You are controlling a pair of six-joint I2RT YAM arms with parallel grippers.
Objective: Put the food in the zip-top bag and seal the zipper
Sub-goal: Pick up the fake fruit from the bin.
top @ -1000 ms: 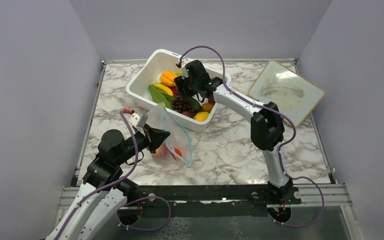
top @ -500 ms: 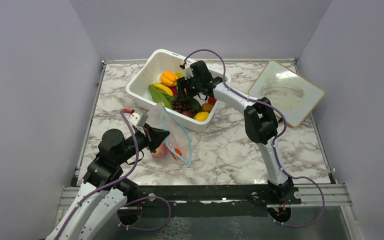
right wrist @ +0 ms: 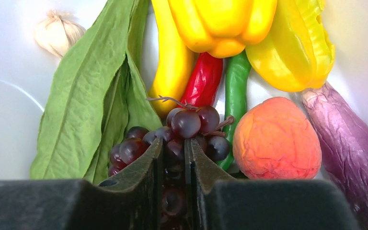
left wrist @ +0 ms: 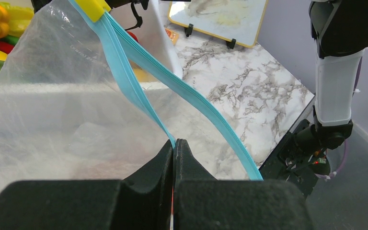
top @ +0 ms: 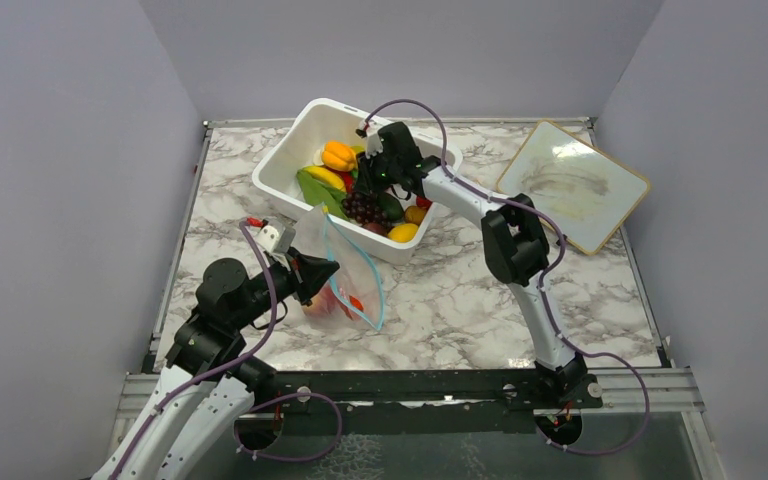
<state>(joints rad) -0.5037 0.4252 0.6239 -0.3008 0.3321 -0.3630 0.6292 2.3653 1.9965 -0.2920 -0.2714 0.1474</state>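
- The right gripper (right wrist: 173,146) is clamped on the grapes (right wrist: 188,123); its two fingers stand almost together, with dark berries and stem squeezed in the narrow gap.
- From above, the right gripper (top: 366,188) reaches down into the tub (top: 288,165), and the grapes (top: 362,208) lie just under it.
- Just right of the grapes lies a peach (right wrist: 276,139), and beyond it an eggplant (right wrist: 350,148) against the tub (right wrist: 5,120) wall.
- Behind the grapes lie a red chili (right wrist: 202,79) and a green pod (right wrist: 236,88), touching side by side, with a yellow pepper (right wrist: 220,21) above them.
- A green leaf (right wrist: 81,105) lies left of the grapes, and a garlic bulb (right wrist: 57,28) sits at the far left corner.
- The left gripper (left wrist: 173,146) is pressed together on the near edge of the bag (left wrist: 52,96), holding it upright.
- The zipper (left wrist: 196,103) stands apart: its two blue strips split from a yellow slider (left wrist: 92,7) and spread, one running to the fingertips, the other sweeping right.
- From above, the left gripper (top: 325,270) holds the bag (top: 312,232) on the table (top: 460,290), just in front of the tub, mouth facing right.
- Red and peach-coloured food (top: 325,303) lies inside the bag's bottom.
- A framed board (top: 572,183) leans at the table's far right, well apart from the bag.
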